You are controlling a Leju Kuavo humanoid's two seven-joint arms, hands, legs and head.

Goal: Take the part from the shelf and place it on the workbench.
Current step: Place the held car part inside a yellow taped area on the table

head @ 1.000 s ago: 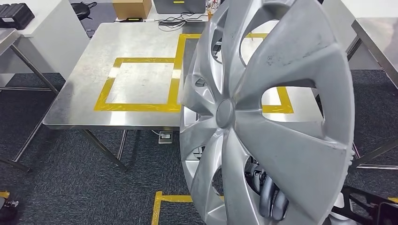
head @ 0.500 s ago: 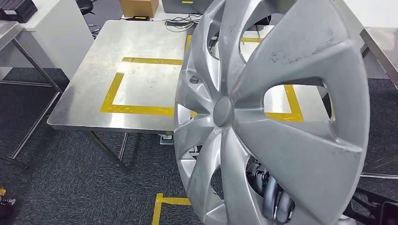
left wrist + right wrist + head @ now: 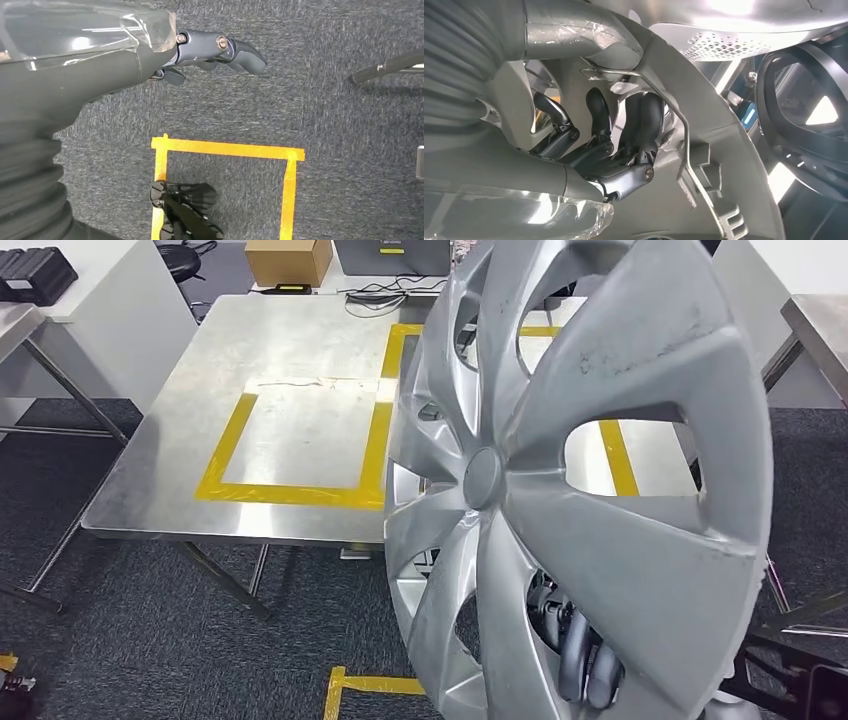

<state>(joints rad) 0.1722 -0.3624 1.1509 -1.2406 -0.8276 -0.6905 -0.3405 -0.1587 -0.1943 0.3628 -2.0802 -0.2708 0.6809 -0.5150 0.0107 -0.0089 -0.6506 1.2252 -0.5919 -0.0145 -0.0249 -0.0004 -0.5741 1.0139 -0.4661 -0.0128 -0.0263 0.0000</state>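
Observation:
A large silver hubcap (image 3: 560, 500) stands nearly upright close before me in the head view and hides the right half of the workbench (image 3: 300, 350). My right hand (image 3: 585, 665) holds it from behind, dark fingers hooked through a lower opening. In the right wrist view the fingers (image 3: 614, 135) curl around the hubcap's inner rim (image 3: 704, 165). The steel workbench carries yellow tape squares (image 3: 225, 455), and it lies beyond the hubcap across a strip of carpet. My left hand (image 3: 210, 50) hangs over the grey carpet with nothing in it, fingers apart.
A cardboard box (image 3: 288, 260) and cables (image 3: 385, 290) lie past the workbench's far edge. A black case (image 3: 35, 272) sits on a white table at the left. Another steel table (image 3: 820, 325) stands at the right. Yellow tape (image 3: 370, 685) marks the floor.
The whole picture has shifted, so the camera has moved; the workbench now looks slightly nearer and more centred. The hubcap stays in my right hand's hold.

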